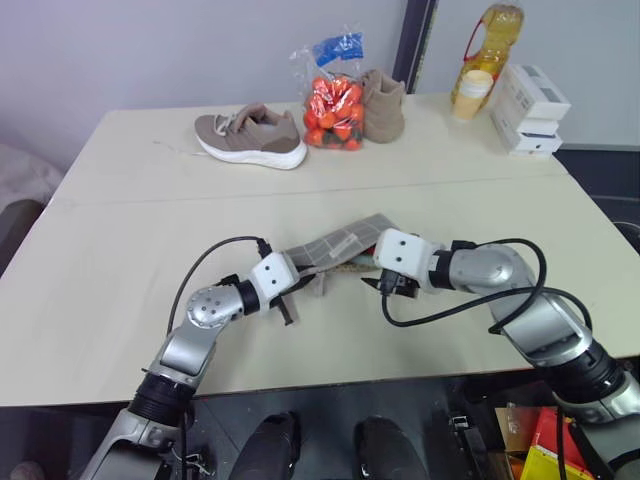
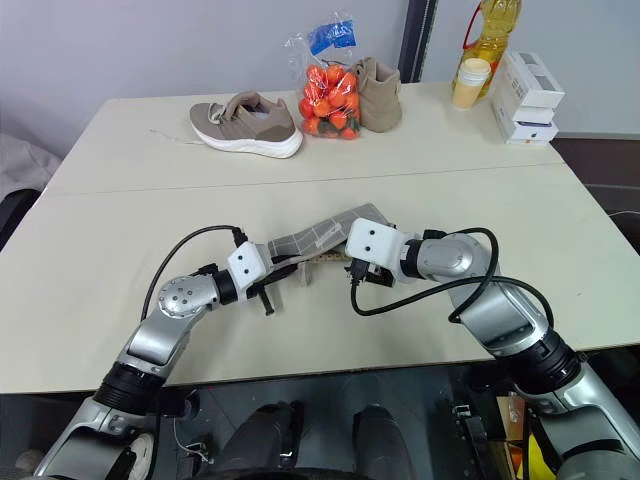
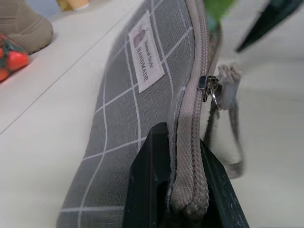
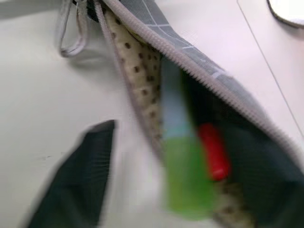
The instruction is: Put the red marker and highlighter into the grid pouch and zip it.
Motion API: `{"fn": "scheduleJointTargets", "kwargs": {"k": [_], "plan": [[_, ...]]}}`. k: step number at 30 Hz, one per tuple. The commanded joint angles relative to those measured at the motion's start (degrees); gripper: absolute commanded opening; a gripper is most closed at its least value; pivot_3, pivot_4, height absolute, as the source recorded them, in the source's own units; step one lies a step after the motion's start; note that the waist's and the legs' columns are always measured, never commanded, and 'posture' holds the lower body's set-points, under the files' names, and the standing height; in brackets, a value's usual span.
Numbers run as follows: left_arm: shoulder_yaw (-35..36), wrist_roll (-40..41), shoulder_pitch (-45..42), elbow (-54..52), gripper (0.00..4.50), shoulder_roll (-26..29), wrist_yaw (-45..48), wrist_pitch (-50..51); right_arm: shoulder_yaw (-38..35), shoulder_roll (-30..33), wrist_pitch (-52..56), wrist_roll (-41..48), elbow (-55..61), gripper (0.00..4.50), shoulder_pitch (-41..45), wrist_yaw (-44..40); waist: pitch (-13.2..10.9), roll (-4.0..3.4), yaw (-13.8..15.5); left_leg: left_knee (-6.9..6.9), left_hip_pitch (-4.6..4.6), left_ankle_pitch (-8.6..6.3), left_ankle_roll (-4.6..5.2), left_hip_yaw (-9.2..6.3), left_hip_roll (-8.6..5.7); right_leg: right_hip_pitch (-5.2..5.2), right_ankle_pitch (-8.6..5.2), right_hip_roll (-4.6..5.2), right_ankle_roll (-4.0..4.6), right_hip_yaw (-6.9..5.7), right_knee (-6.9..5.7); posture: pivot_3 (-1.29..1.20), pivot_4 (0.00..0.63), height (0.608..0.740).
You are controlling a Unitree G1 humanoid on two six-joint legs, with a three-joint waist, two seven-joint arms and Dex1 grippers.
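Pouch [image 1: 335, 246], grey with a white grid, lies near the middle of the table [image 1: 120, 230], towards its front edge. Left gripper [image 3: 185, 190] is clamped on the pouch's zipper edge at the left end. The zip is open along the mouth. The highlighter [image 4: 183, 175] and the red marker [image 4: 213, 152] sit inside the open mouth, side by side. Right gripper [image 1: 385, 288] hovers at the mouth with its fingers spread, holding nothing.

Head views overlook table [image 1: 120, 300]; wrists (close) share pouch [image 3: 123, 123].
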State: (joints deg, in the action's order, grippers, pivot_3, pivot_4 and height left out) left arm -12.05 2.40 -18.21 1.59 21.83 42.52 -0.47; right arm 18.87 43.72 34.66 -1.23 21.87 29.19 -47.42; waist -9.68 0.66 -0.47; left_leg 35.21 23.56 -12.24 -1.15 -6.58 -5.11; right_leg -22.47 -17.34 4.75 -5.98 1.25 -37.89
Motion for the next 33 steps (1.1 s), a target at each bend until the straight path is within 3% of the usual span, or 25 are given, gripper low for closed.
{"fn": "scheduleJointTargets", "kwargs": {"k": [1, 5, 9, 18, 25, 28, 33], "plan": [[2.92, 3.58, -1.52, -0.98, 0.00, -2.03, -1.93, 2.77, -8.90, -0.78, -0.26, 5.88, 4.93, 4.48, -0.58, -0.74, -0.01, 0.01, 0.12, 0.00, 0.00, 0.00, 0.00, 0.00, 0.00, 0.00, 0.00, 0.00, 0.00, 0.00, 0.00, 0.00, 0.150, 0.740], [6.16, 7.72, -4.73, -0.84, 0.00, -7.21, -6.90, 11.30, -19.58, -4.16, 7.12, 18.49, 8.15, 4.48, -2.68, -1.77, -0.07, 0.12, 0.30, 0.04, 0.01, 0.00, 0.00, -0.05, 0.00, 0.05, 0.01, -0.02, -0.01, -0.02, 0.00, 0.00, 0.150, 0.740], [7.73, 8.64, -8.32, 1.07, 0.00, -11.53, -12.10, 17.73, -21.78, -6.37, 11.79, 26.01, 10.91, 4.48, -5.35, -1.55, -0.08, 0.15, 0.85, 0.07, 0.01, 0.00, 0.01, -0.05, 0.01, 0.05, 0.01, -0.06, -0.02, -0.05, -0.01, 0.00, 0.150, 0.740], [6.88, 12.47, -9.66, -1.42, 0.00, -15.16, -11.96, 24.15, -14.56, -19.95, 14.54, 21.55, 4.61, 4.48, -6.20, 15.70, -0.08, 0.15, 0.86, 0.07, 0.00, 0.02, -0.02, -0.03, 0.00, -0.01, 0.01, -0.08, -0.01, -0.02, -0.12, 0.00, 0.150, 0.740], [6.56, 13.90, -9.20, -3.21, 0.00, -15.84, -11.87, 26.77, -11.62, -26.52, 14.20, 19.81, 0.43, 4.48, -4.73, 21.55, -0.08, 0.15, 0.86, 0.05, 0.00, 0.03, -0.04, -0.01, -0.01, -0.04, 0.02, -0.09, -0.01, 0.00, -0.12, 0.00, 0.150, 0.740], [6.33, 14.00, -9.24, -3.54, 0.00, -15.82, -11.75, 27.13, -11.47, -28.21, 13.45, 19.51, -0.99, 3.60, -4.09, 22.89, -0.08, 0.15, 0.85, 0.05, 0.00, 0.03, -0.04, -0.01, -0.01, -0.04, 0.02, -0.10, 0.00, 0.00, -0.12, 0.00, 0.150, 0.740], [6.48, 14.05, -9.32, -3.62, 0.00, -15.79, -11.94, 27.30, -12.66, -28.55, 13.01, 19.83, -2.27, 1.03, -3.14, 23.26, -0.08, 0.15, 0.68, 0.05, -0.01, 0.03, -0.04, -0.01, 0.00, -0.05, 0.02, -0.12, 0.00, 0.00, -0.13, 0.00, 0.150, 0.740]]}}
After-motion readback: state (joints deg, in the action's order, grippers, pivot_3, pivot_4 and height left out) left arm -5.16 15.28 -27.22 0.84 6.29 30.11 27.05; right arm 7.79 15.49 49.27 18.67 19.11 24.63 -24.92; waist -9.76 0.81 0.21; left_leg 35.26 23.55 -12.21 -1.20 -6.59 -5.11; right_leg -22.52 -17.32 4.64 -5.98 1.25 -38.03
